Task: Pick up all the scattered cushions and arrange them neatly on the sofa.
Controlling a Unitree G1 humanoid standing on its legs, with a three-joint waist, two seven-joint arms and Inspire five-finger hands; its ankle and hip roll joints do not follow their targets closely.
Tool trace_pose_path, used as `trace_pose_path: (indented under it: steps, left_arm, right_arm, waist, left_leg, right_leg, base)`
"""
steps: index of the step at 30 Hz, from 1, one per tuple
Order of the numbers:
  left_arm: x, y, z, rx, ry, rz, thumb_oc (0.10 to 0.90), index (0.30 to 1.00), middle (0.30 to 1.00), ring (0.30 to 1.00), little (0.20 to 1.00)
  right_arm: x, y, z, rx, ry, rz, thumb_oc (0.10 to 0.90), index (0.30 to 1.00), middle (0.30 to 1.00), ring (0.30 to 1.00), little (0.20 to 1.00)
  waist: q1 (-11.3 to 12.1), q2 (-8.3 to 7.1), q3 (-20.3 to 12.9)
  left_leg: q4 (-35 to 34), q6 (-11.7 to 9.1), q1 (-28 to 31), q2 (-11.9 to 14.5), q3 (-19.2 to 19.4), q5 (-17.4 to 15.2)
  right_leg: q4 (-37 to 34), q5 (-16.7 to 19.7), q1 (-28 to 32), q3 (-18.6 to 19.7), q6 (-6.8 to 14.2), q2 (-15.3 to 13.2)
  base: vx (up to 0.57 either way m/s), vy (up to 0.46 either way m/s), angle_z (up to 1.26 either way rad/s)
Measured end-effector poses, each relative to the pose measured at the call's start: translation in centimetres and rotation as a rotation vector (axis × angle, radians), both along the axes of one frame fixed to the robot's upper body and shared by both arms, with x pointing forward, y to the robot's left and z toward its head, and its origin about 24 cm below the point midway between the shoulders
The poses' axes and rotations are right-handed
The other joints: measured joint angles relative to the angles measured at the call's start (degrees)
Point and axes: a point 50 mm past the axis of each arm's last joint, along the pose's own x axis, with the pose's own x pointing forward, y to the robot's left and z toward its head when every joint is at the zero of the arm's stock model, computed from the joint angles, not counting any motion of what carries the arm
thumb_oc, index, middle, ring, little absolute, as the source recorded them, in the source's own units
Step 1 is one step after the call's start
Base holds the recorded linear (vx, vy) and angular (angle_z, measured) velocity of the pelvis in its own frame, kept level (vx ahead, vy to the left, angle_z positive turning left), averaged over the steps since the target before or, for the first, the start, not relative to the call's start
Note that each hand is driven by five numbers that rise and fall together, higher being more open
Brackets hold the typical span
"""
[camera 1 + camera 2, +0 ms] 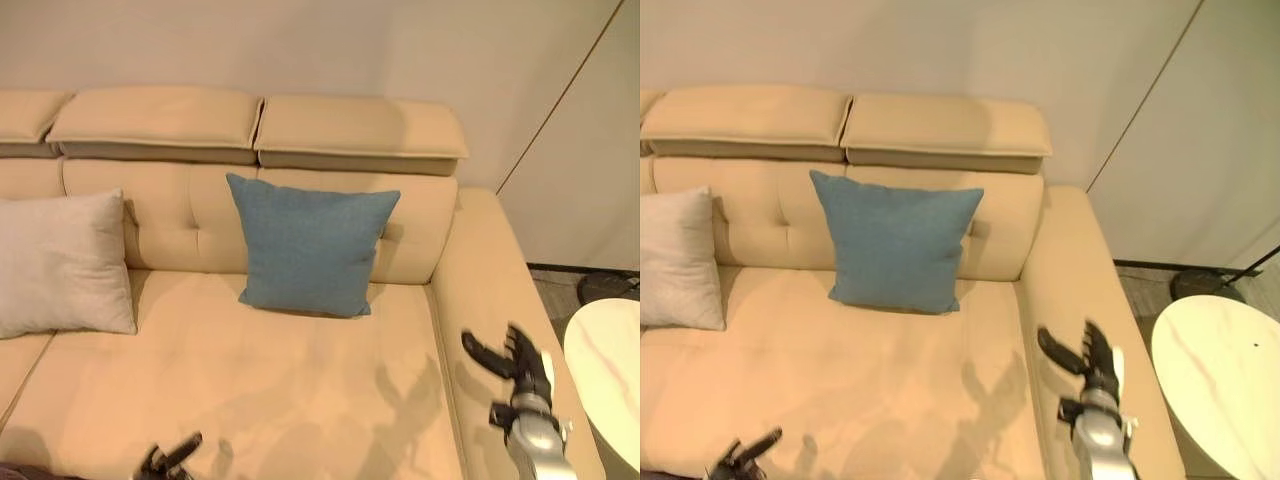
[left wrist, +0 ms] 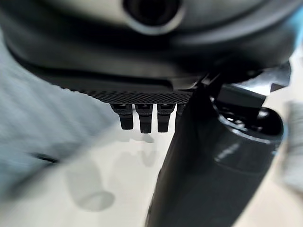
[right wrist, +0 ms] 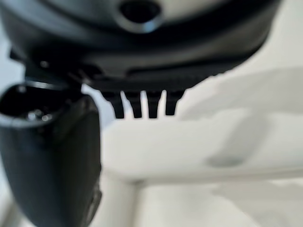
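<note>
Two hands, both empty. Right hand: fingers spread and relaxed, holding nothing, poised over the sofa's right armrest. Left hand: low over the front of the seat, fingers loosely extended, holding nothing; its wrist view shows straight fingertips above pale upholstery.

Item 1, blue cushion: ahead of the right hand and toward the left hand's side, propped upright against the sofa backrest, lower edge on the seat, leaning back slightly. Already on the sofa; well apart from both hands.

Item 2, light grey cushion: ahead of the left hand and farther out on its side, also leaning on the backrest, lower corner touching the seat.

Item 3, round white tabletop: just beside the right hand on its outer side, bare on the part that shows.

Handling, judged: both cushions look soft, light, woven and not slippery; nothing fragile. They will sag and fold if pinched at one corner, so a hold across the middle of an upper edge, thumb behind and fingers in front, should keep one square. Both hands on opposite side edges would suit straightening.

Status, judged: the cushions in sight are placed; any scattered ones lie outside what shows.
</note>
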Motion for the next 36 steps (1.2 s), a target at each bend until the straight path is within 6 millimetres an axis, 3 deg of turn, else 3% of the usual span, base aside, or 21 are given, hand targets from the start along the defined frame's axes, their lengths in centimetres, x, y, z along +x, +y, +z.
trace_pose_path:
  steps: [4, 6, 9, 12, 13, 16, 17, 18, 19, 20, 22, 23, 24, 25, 26, 27, 28, 32, 33, 34, 36]
  left_arm:
    - [-1.9, -2.5, -1.3, -0.058, 0.134, -0.157, 0.8, 0.9, 0.9, 0.9, 0.9]
    - [-1.9, -2.2, -1.3, -0.024, 0.189, -0.284, 0.8, 0.9, 0.9, 0.9, 0.9]
    - [-1.6, -1.9, -1.1, 0.057, 0.245, -0.495, 0.8, 0.9, 0.9, 0.9, 0.9]
    - [-0.7, -1.6, -1.0, 0.095, 0.247, -0.547, 0.8, 0.9, 0.9, 0.9, 0.9]
    - [-0.5, -1.8, -1.0, 0.088, 0.247, -0.553, 0.8, 0.9, 0.9, 0.9, 0.9]
    - [1.4, -0.4, -0.4, 0.125, 0.201, -0.572, 0.8, 0.9, 0.9, 0.9, 0.9]
    - [1.8, -0.6, -0.4, 0.123, 0.188, -0.574, 0.8, 0.9, 0.9, 0.9, 0.9]
    - [3.2, -1.1, -0.1, 0.126, 0.136, -0.58, 0.8, 0.9, 0.9, 0.9, 0.9]
    - [4.9, -2.0, 0.0, 0.12, 0.096, -0.597, 0.8, 0.9, 0.9, 0.9, 0.9]
    - [6.0, -2.9, 0.2, 0.12, 0.057, -0.643, 0.8, 0.9, 0.9, 0.9, 0.9]
    - [5.4, -3.3, 0.1, 0.111, 0.059, -0.68, 0.8, 0.9, 0.9, 0.9, 0.9]
    - [4.8, -3.2, -0.1, 0.103, 0.076, -0.68, 0.8, 0.9, 0.9, 0.9, 0.9]
    - [4.5, -2.9, -0.1, 0.112, 0.083, -0.676, 0.8, 0.9, 0.9, 0.9, 0.9]
    - [4.4, -2.6, 0.0, 0.123, 0.094, -0.668, 0.8, 0.9, 0.9, 0.9, 0.9]
    - [4.1, -3.3, -0.3, 0.108, 0.099, -0.661, 0.8, 0.9, 0.9, 0.9, 0.9]
    - [3.6, -4.2, -0.5, 0.08, 0.096, -0.648, 0.8, 0.9, 0.9, 0.9, 0.9]
    - [3.4, -4.2, -0.5, 0.078, 0.091, -0.619, 0.8, 0.9, 0.9, 0.9, 0.9]
    - [2.4, -5.1, -0.7, 0.067, 0.094, -0.6, 0.8, 0.9, 0.9, 0.9, 0.9]
    - [2.3, -5.3, -0.7, 0.062, 0.093, -0.602, 0.8, 0.9, 0.9, 0.9, 0.9]
    - [2.7, -5.3, -0.6, 0.07, 0.074, -0.603, 0.8, 0.9, 0.9, 0.9, 0.9]
    - [3.2, -5.0, -0.4, 0.084, 0.055, -0.602, 0.8, 0.9, 0.9, 0.9, 0.9]
  right_arm:
    - [-3.0, 1.2, -2.8, 0.104, 0.091, -0.115, 0.8, 0.9, 0.9, 0.9, 0.9]
    - [-3.3, 2.1, -3.6, 0.138, 0.107, -0.127, 0.8, 0.9, 0.9, 0.9, 0.9]
    - [-2.9, 3.1, -3.9, 0.164, 0.107, -0.102, 0.8, 0.9, 0.9, 0.9, 0.9]
    - [-1.5, 4.7, -3.9, 0.189, 0.086, -0.047, 0.8, 0.9, 0.9, 0.9, 0.9]
    - [-1.5, 5.1, -4.0, 0.198, 0.089, -0.041, 0.8, 0.9, 0.9, 0.9, 0.9]
    - [-1.0, 7.7, -5.0, 0.268, 0.106, -0.023, 0.8, 0.9, 0.9, 0.9, 0.9]
    - [-0.9, 8.2, -5.2, 0.28, 0.11, -0.018, 0.8, 0.9, 0.9, 0.9, 0.9]
    - [0.6, 8.3, -4.6, 0.27, 0.082, 0.007, 0.8, 0.9, 0.9, 0.9, 0.9]
    - [1.0, 8.2, -4.5, 0.263, 0.078, 0.024, 0.8, 0.9, 0.9, 0.9, 0.9]
    - [0.4, 8.2, -4.8, 0.256, 0.11, 0.042, 0.8, 0.9, 0.9, 0.9, 0.9]
    - [0.2, 9.2, -5.0, 0.276, 0.124, 0.068, 0.8, 0.9, 0.9, 0.9, 0.9]
    - [0.9, 9.6, -4.7, 0.283, 0.105, 0.089, 0.8, 0.9, 0.9, 0.9, 0.9]
    - [1.3, 9.9, -4.6, 0.282, 0.097, 0.107, 0.8, 0.9, 0.9, 0.9, 0.9]
    - [2.0, 9.9, -4.3, 0.274, 0.084, 0.127, 0.8, 0.9, 0.9, 0.9, 0.9]
    - [2.5, 9.7, -4.0, 0.262, 0.077, 0.137, 0.8, 0.9, 0.9, 0.9, 0.9]
    - [2.6, 9.3, -3.9, 0.246, 0.077, 0.148, 0.8, 0.9, 0.9, 0.9, 0.9]
    - [2.1, 8.9, -4.0, 0.229, 0.093, 0.156, 0.8, 0.9, 0.9, 0.9, 0.9]
    - [0.3, 7.6, -4.7, 0.15, 0.172, 0.204, 0.8, 0.9, 0.9, 0.9, 0.9]
    - [-0.2, 7.2, -4.9, 0.135, 0.195, 0.202, 0.8, 0.9, 0.9, 0.9, 0.9]
    - [-0.7, 6.6, -5.3, 0.12, 0.229, 0.189, 0.8, 0.9, 0.9, 0.9, 0.9]
    - [-1.7, 6.0, -6.1, 0.106, 0.305, 0.18, 0.8, 0.9, 0.9, 0.9, 0.9]
  waist:
    - [-0.9, -0.73, -1.0]
    - [-0.7, -1.5, -1.8]
    - [-0.8, -2.91, -1.6]
    - [0.5, -3.96, -1.6]
    - [0.4, -5.02, -1.1]
    - [0.9, -6.99, 1.4]
    - [0.9, -6.96, 1.8]
    - [2.1, -5.14, 4.1]
    - [1.9, -2.09, 5.7]
    - [2.8, 0.6, 6.0]
    - [4.1, -0.06, 5.3]
    - [4.1, -0.59, 4.9]
    - [4.0, -1.62, 4.6]
    - [4.1, -1.34, 4.6]
    - [4.0, 0.24, 4.8]
    - [4.0, 2.45, 4.8]
    - [4.1, 3.07, 4.5]
    - [4.0, 5.86, 3.7]
    - [3.9, 6.36, 3.9]
    - [4.0, 6.56, 4.4]
    - [4.2, 5.49, 5.8]
  left_leg:
    - [0.0, -0.1, 0.6, -0.5, -1.1, 0.1]
    - [0.3, 0.2, 0.8, -1.4, -1.0, -0.1]
    - [0.0, 0.9, 1.8, -2.9, -0.5, -0.6]
    - [0.1, 1.0, 0.9, -3.5, 2.4, -0.6]
    - [0.4, 1.0, 0.5, -3.8, 2.7, -0.6]
    - [3.0, 2.6, -1.7, -3.8, 4.9, -0.9]
    - [4.5, 4.4, -3.3, -3.4, 4.7, -1.9]
    - [7.2, 5.8, -5.9, -0.8, 4.4, -2.3]
    - [6.7, 5.9, -6.6, 1.7, 3.1, -1.4]
    - [5.1, 6.3, -5.9, 3.2, 2.4, 0.2]
    - [4.3, 6.1, -4.2, 2.2, 3.7, 0.7]
    - [4.0, 5.5, -4.0, 1.3, 3.9, 1.1]
    - [3.7, 4.4, -4.1, 0.6, 4.0, 1.9]
    - [3.0, 3.6, -4.0, 0.7, 3.9, 2.5]
    - [2.0, 3.1, -3.8, 1.3, 3.6, 2.8]
    - [2.3, 3.4, -4.0, 2.8, 2.3, 4.4]
    - [2.9, 2.5, -4.4, 4.0, 2.2, 4.3]
    - [3.2, 3.1, -4.8, 6.4, 0.7, 4.7]
    - [3.6, 3.7, -4.9, 6.8, 0.5, 5.9]
    - [4.5, 2.5, -5.0, 7.1, 0.6, 7.2]
    - [5.1, 1.6, -5.4, 6.4, 0.7, 11.9]
  right_leg:
    - [0.0, -0.1, 1.2, -1.4, 0.1, -0.7]
    - [0.3, 0.0, 0.9, -1.4, 0.2, -1.5]
    - [3.4, -0.1, 0.0, -1.1, 1.5, -3.7]
    - [4.2, 0.1, -3.9, 0.7, 2.1, -5.3]
    - [4.5, 0.1, -4.8, 0.5, 2.1, -5.7]
    - [4.9, 7.6, -7.3, 0.1, 0.8, -5.2]
    - [0.7, 12.7, -6.7, 0.1, 0.8, -4.1]
    - [0.3, 16.1, -8.8, 2.6, -0.2, -2.3]
    - [10.7, 6.4, -10.5, 3.0, 0.1, -0.8]
    - [25.3, -3.4, -11.7, 4.1, -0.9, 0.4]
    - [32.0, -10.9, -8.2, 8.2, 0.9, 0.6]
    - [24.7, -13.7, -4.0, 8.8, 0.9, 1.3]
    - [16.9, -15.0, -0.4, 9.7, -0.6, 2.3]
    - [13.6, -15.7, 0.8, 9.2, 0.0, 2.7]
    - [11.8, -14.2, 1.4, 9.4, -0.7, 4.3]
    - [11.6, -14.1, 1.7, 9.1, -1.1, 6.3]
    - [11.3, -14.9, 1.8, 9.2, -2.3, 7.1]
    - [13.8, -15.8, 1.9, 7.5, -3.7, 10.2]
    - [15.0, -16.2, 1.7, 6.9, -4.0, 10.4]
    - [16.3, -17.4, 1.5, 6.6, -4.3, 10.4]
    - [20.7, -20.4, 0.3, 6.3, -6.1, 8.4]
  base:
    - [-0.1, 0.19, 0.11]
    - [-0.09, 0.172, -0.07]
    - [-0.25, 0.183, -0.09]
    - [-0.24, 0.056, -0.49]
    - [-0.29, 0.072, -0.51]
    - [-0.25, 0.096, -0.28]
    - [-0.23, 0.009, -0.72]
    - [-0.3, -0.003, -0.5]
    - [-0.25, -0.074, -0.26]
    - [-0.18, -0.143, 0.17]
    - [-0.14, -0.222, -0.14]
    - [-0.15, -0.268, -0.18]
    - [-0.12, -0.188, -0.13]
    - [-0.2, -0.287, -0.08]
    - [-0.22, -0.29, -0.06]
    - [-0.31, -0.398, 0.06]
    - [-0.26, -0.282, 0.04]
    - [-0.25, -0.217, 0.16]
    - [-0.35, -0.143, 0.27]
    - [-0.3, -0.131, 0.28]
    - [-0.25, -0.109, 0.24]
